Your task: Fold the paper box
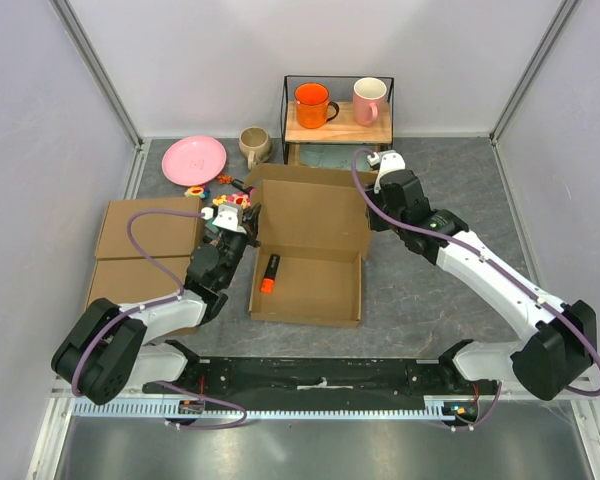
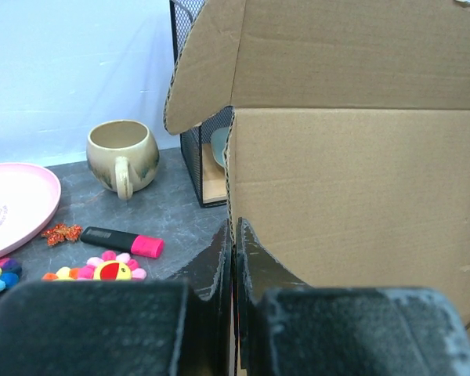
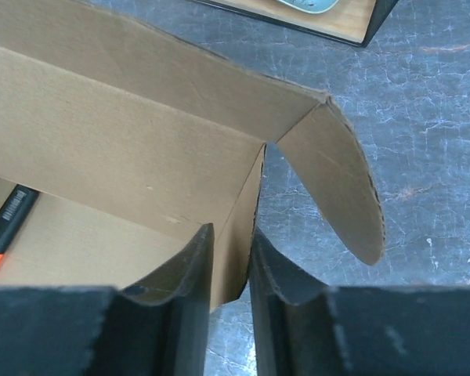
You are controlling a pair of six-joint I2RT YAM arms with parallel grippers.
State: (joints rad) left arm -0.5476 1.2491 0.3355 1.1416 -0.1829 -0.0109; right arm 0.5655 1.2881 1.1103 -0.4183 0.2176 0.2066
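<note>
The paper box (image 1: pixel 306 288) is a brown cardboard tray in the middle of the table, with its lid panel (image 1: pixel 312 210) standing up at the far side. An orange marker (image 1: pixel 270 273) lies inside the tray. My left gripper (image 1: pixel 242 224) is shut on the lid's left edge; in the left wrist view (image 2: pixel 235 235) the fingers pinch the cardboard edge (image 2: pixel 352 180). My right gripper (image 1: pixel 376 206) is at the lid's right edge. In the right wrist view (image 3: pixel 232 239) the fingers are closing on a side flap (image 3: pixel 239 211), and a rounded tab (image 3: pixel 337 188) hangs outside.
Two flat ready-made brown boxes (image 1: pixel 145 250) lie at the left. A pink plate (image 1: pixel 193 160), a beige mug (image 1: pixel 254 145), a pink marker (image 2: pixel 125 241) and a flower toy (image 2: pixel 94 270) lie at the far left. A wire rack (image 1: pixel 338 125) behind the box holds an orange mug (image 1: pixel 312 104) and a pink mug (image 1: pixel 369 100).
</note>
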